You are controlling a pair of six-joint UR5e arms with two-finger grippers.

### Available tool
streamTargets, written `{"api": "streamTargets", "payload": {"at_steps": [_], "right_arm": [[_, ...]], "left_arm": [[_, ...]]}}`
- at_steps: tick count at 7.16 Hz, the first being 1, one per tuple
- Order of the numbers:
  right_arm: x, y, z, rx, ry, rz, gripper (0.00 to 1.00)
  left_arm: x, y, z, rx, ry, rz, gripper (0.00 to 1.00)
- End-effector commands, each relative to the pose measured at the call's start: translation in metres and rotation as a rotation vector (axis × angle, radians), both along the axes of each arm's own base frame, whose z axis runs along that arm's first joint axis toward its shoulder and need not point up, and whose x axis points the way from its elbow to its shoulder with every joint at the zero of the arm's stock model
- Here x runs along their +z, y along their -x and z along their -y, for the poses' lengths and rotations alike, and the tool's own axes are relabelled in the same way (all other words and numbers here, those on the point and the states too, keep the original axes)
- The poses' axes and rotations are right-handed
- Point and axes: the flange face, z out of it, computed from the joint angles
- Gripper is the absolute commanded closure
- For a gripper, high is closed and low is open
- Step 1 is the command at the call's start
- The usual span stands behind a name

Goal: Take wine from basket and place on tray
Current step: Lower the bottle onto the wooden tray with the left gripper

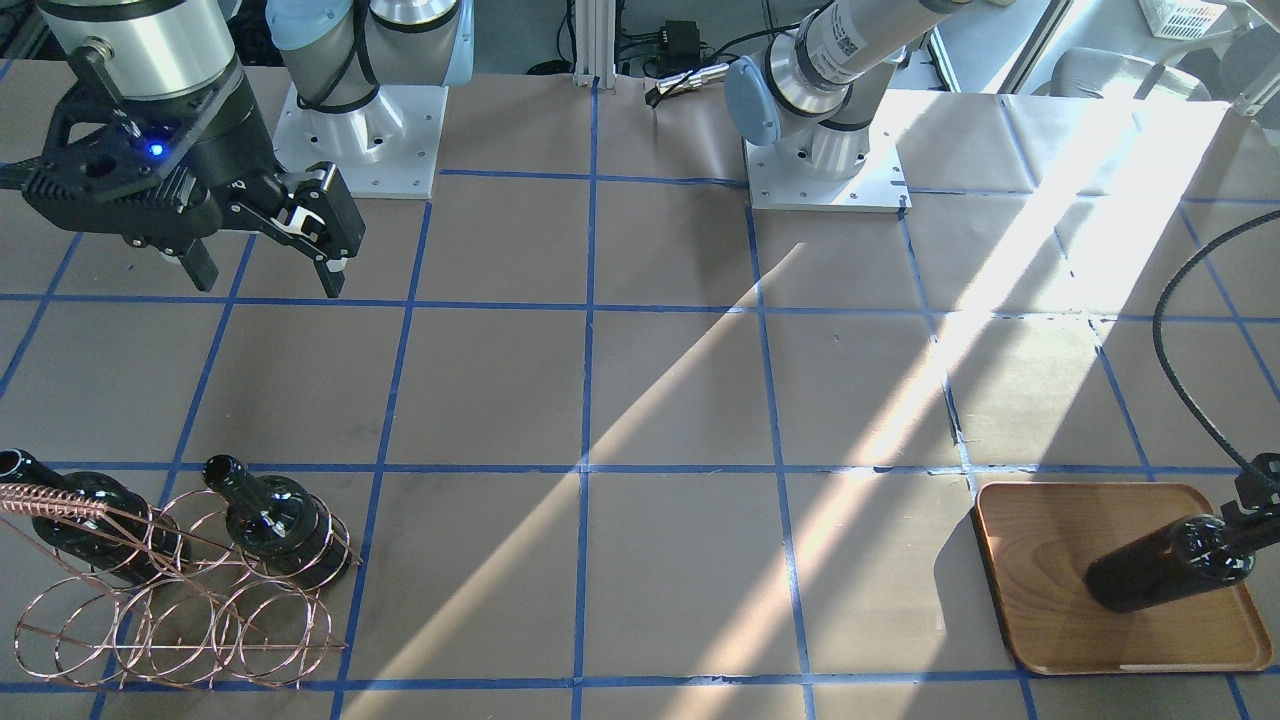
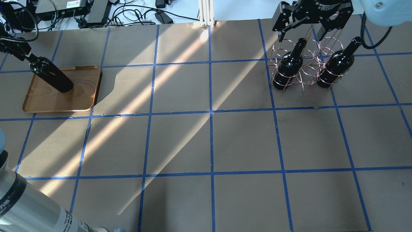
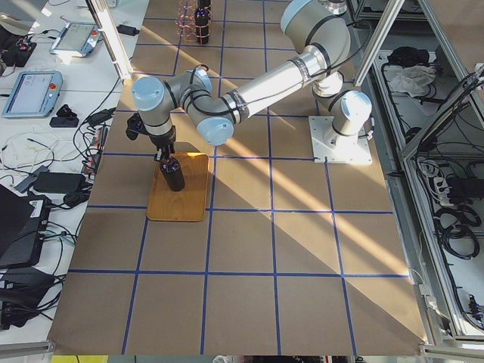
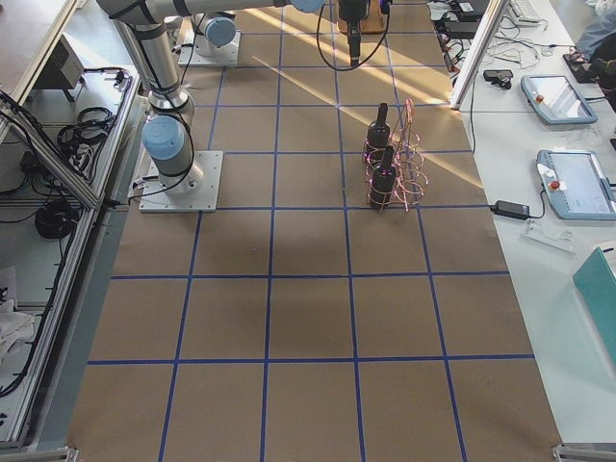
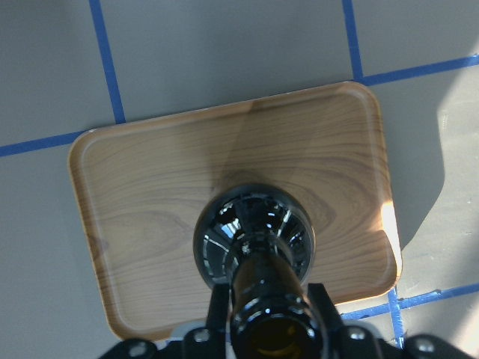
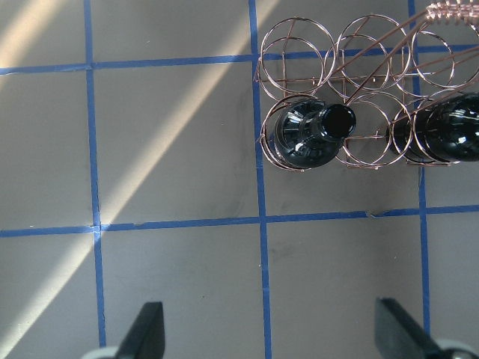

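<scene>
Left gripper (image 5: 268, 318) is letting go of the wine's neck over the tray (image 5: 150, 187), right gripper (image 6: 271, 335) hangs spread wide; releasing before the base sits flat could topple it.

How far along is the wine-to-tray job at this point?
Done: one dark glass wine bottle is out of the copper wire basket and upright over the brown wooden tray. In hand: the left gripper is opening to let go of its neck; whether its base touches the tray is unclear. Left: finish releasing it. The basket holds two other dark bottles; the right gripper hangs open nearby.
</scene>
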Motion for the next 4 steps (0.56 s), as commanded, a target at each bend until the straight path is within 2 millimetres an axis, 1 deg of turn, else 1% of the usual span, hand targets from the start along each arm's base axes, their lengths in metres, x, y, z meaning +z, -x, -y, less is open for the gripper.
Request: {"api": "streamTargets", "payload": {"at_steps": [1, 2, 4], "right_arm": [[0.0, 0.0, 0.0, 0.001, 0.0, 0.001, 0.0], [0.0, 0.0, 0.0, -0.001, 0.0, 0.001, 0.0], [0.0, 0.0, 0.0, -0.002, 0.0, 0.001, 0.0]], "left_arm": [[0.024, 0.008, -0.01, -0.007, 0.003, 0.006, 0.0], [0.048, 0.026, -0.026, -0.018, -0.027, -0.006, 0.0], [0.111, 0.056, -0.075, -0.008, -0.074, 0.028, 0.0]]}}
